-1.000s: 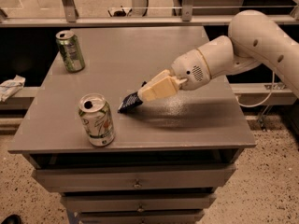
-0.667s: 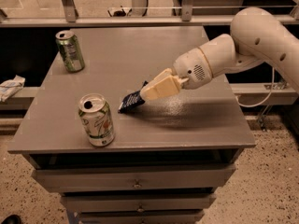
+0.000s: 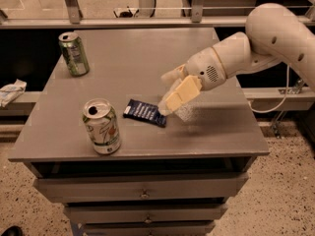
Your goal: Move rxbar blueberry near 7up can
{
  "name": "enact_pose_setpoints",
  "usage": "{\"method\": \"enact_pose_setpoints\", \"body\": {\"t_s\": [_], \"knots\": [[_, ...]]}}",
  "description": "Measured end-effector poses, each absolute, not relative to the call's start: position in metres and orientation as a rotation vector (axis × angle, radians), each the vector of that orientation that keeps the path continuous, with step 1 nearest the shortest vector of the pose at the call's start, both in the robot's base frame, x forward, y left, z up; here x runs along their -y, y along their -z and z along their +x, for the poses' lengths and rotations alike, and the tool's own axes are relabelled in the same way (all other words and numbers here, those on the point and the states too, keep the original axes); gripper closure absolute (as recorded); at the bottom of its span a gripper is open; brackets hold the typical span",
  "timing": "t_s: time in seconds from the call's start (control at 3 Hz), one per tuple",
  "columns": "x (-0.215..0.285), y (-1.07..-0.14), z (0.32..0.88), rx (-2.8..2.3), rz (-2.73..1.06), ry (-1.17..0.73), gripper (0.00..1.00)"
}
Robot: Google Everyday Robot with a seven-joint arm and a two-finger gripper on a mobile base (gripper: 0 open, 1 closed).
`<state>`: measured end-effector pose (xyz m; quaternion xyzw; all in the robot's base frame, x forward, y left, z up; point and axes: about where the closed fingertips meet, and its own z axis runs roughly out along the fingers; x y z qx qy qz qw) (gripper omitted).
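High frontal view — gripper (image 3: 164, 95) above table (image 3: 142, 48)

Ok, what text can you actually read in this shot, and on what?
Nothing can be quoted; no text is legible.
rxbar blueberry: pale lettering, too blurred to read.
7up can: green markings and a red spot, no readable words.
green can: markings too blurred to read.
claw, open just right of the bar: no label visible.

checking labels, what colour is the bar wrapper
rxbar blueberry: dark navy, pale lettering, camera view; gripper beside it.
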<state>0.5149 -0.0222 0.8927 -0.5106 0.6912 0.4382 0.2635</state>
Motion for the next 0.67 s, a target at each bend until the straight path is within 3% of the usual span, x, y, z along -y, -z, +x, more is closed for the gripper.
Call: {"method": "enact_pose_setpoints", "body": {"t_s": [0.67], "knots": [[0.090, -0.920, 0.569, -1.826, -1.334, -0.742, 0.00]]}}
